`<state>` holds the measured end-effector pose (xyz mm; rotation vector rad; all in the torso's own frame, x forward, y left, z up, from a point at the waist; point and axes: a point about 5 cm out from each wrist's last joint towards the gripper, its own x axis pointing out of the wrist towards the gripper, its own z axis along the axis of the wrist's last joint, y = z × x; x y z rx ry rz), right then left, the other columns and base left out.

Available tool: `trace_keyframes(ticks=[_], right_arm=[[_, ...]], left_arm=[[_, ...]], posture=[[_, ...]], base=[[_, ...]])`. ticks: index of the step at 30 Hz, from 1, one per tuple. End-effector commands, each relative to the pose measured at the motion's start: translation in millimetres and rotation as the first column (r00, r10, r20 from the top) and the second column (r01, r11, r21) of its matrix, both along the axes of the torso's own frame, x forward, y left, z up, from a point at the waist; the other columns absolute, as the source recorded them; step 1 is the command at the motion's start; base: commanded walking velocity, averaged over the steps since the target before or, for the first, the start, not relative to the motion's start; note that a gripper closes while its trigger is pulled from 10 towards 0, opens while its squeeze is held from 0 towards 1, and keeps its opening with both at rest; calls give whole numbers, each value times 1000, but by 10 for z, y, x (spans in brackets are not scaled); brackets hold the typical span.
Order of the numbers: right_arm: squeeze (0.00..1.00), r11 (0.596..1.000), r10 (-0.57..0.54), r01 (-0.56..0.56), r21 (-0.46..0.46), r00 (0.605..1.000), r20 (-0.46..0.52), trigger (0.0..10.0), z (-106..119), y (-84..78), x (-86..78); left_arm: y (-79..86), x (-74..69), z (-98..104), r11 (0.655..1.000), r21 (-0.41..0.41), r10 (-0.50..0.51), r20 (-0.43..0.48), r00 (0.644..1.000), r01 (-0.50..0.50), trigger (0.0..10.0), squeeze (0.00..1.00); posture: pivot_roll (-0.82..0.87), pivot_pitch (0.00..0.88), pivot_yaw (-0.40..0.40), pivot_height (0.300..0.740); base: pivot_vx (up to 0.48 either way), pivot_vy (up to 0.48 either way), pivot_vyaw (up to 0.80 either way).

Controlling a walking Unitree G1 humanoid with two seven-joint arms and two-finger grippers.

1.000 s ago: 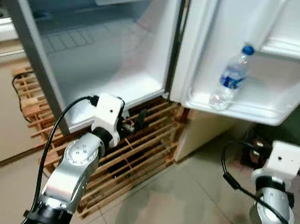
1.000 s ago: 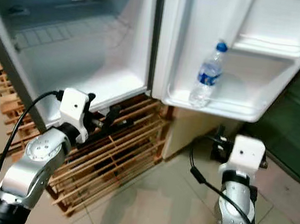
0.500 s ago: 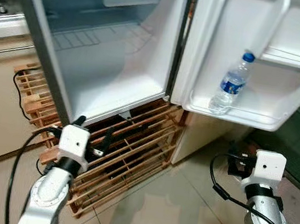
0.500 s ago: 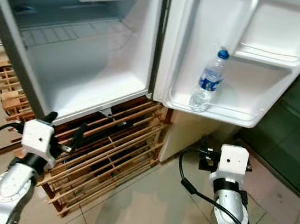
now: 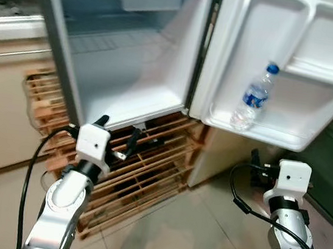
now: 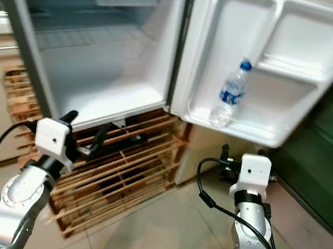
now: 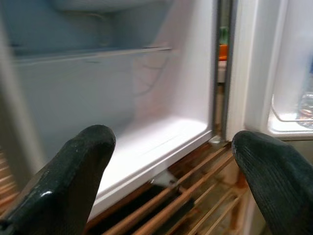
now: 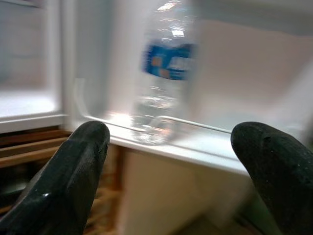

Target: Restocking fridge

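Jaws: both grippers stand open and hold nothing; each wrist view looks out between two rounded, matte black fingers spread wide.
Left gripper (image 5: 116,144): low in front of the open fridge (image 5: 130,70), just above the slatted wooden pallet (image 5: 149,165) the cabinet stands on.
Right gripper (image 5: 257,171): low, below the open fridge door (image 5: 285,60), well apart from the bottle.
Water bottle (image 5: 253,98): clear plastic, blue cap, blue label, standing slightly tilted in the lowest door shelf (image 5: 258,127), behind its thin rail.
Head views: white moulded door with two upper pockets, pale smooth fridge interior, a drawer near its top, glossy tiled floor (image 5: 188,238), beige cabinet (image 5: 2,115) to the left.
Left wrist view: fridge floor lip, door hinge gap, and something orange and green (image 7: 223,46) through that gap, too small to identify.
Right wrist view: bottle (image 8: 164,73) close and blurred, its ribbed base catching light on the shelf.
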<state>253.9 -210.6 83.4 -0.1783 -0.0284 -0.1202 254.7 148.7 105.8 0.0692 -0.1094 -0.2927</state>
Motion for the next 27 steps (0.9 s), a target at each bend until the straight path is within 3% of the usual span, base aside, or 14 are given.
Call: trace_keyframes(ticks=[1,10,19,25,27], right_arm=[[0,1000,6,-6,-8,1000,13,10000,6,15,-4],[0,997,33,-32,-67,999,17,10000,-5,9,-58],[0,997,26,-25,-74,1000,13,10000,-27,-12,-30],[0,997,27,-24,-79,999,27,10000,0,-14,-5],[0,997,27,-24,-79,999,32,10000,8,-16,-8]], left_arm=[[-65,28,57,999,1,-51,21,998,51,10000,0],[-185,154,39,996,34,-86,5,996,86,10000,0],[-300,334,75,995,0,-104,5,995,104,10000,0],[-258,393,73,999,17,-47,8,999,47,10000,0],[-242,410,80,1000,-13,-15,10,1000,15,10000,0]], posture=[[-5,0,7,740],[-20,0,4,740],[-29,0,7,740],[-33,0,7,740],[-35,0,6,740]], base=[[0,-480,788],[0,-477,774],[29,-454,0],[0,0,0],[0,0,0]])
